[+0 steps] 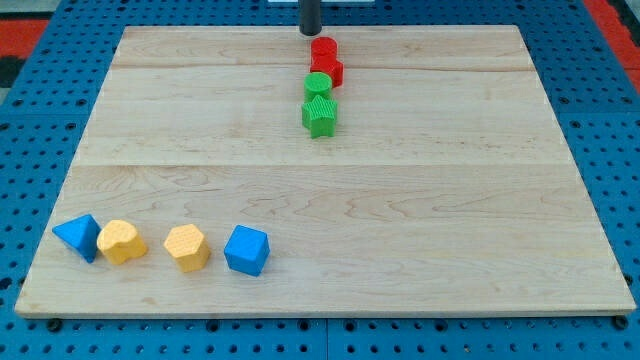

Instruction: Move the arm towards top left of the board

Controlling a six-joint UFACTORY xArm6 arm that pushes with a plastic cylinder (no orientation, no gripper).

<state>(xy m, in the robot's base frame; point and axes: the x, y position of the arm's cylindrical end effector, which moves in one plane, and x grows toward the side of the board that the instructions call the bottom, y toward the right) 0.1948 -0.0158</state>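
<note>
My tip (310, 33): blunt dark rod end, carrying nothing, at the board's (200, 150) top edge, just above the red cylinder (323, 48). Below it run a red block (329, 70), green cylinder (318, 84), green star (319, 116).

Lab bench: blue pegboard (30, 130), wooden board (400, 200)

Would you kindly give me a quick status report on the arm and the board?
My tip at the wooden board's top edge, centre, just above the red block. Top-left corner not yet reached. Path leftward holds no blocks.
</note>
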